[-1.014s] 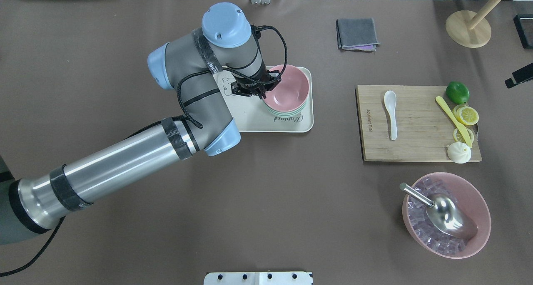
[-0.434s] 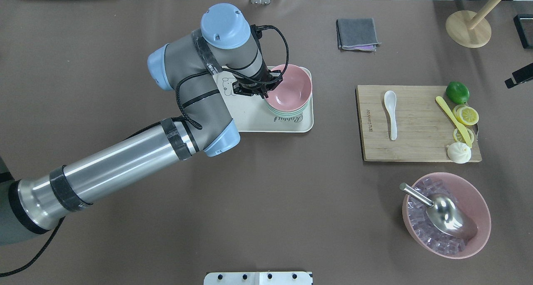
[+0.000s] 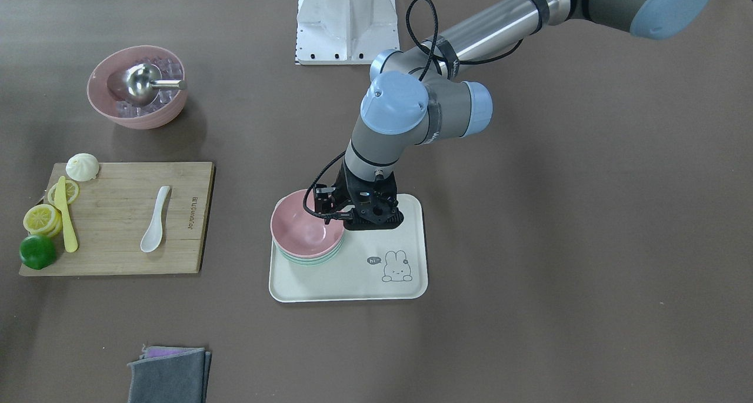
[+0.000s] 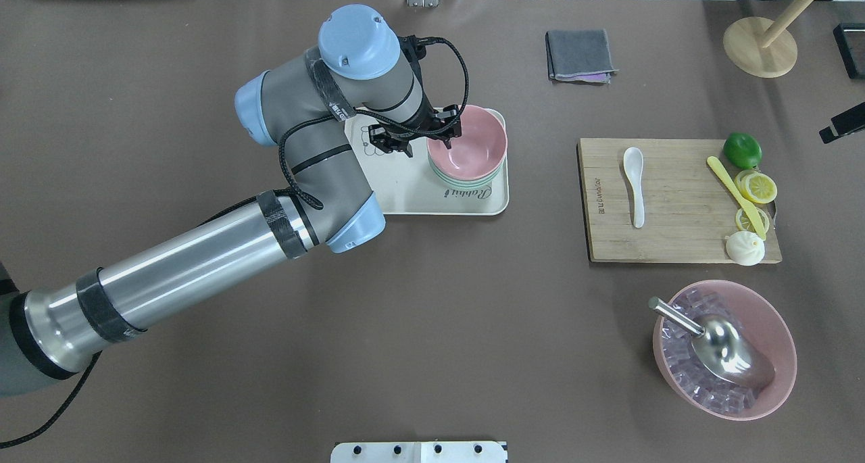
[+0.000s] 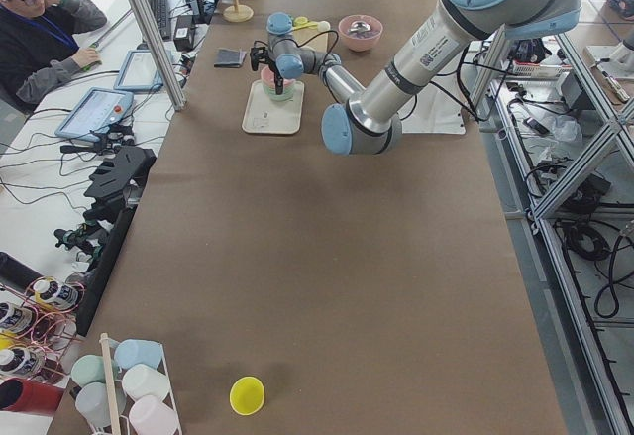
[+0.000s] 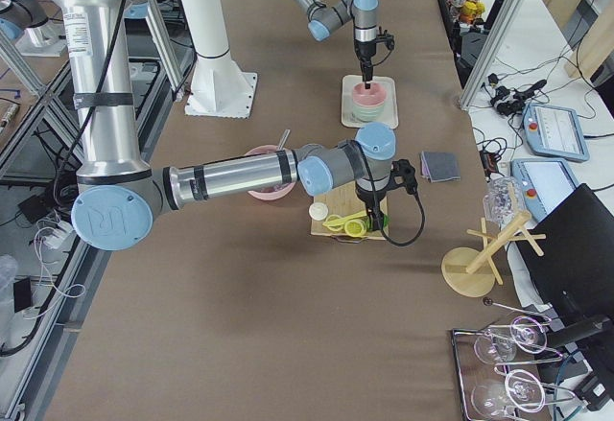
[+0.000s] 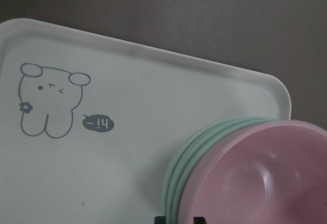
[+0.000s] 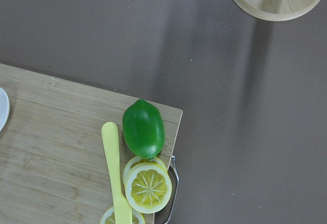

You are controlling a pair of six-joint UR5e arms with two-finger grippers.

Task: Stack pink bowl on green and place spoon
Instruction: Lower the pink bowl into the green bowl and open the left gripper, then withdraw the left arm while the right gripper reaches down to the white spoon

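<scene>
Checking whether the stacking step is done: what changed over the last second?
The left end effector seems to have released the rim of the pink bowl and risen a little; the bowl sits nested in the green bowls. The tray, white spoon and cutting board stayed put.

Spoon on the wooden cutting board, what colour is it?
Plain white; the small white spoon shows best in the overhead exterior view.

Lighting was bright, diffuse, from overhead. A soft shadow fell beside the ice bowl (image 3: 141, 118); glare sat on the scoop (image 4: 733, 355). Left wrist view was slightly soft at the pink bowl (image 7: 265, 178). Side views bowed at the edges.
</scene>
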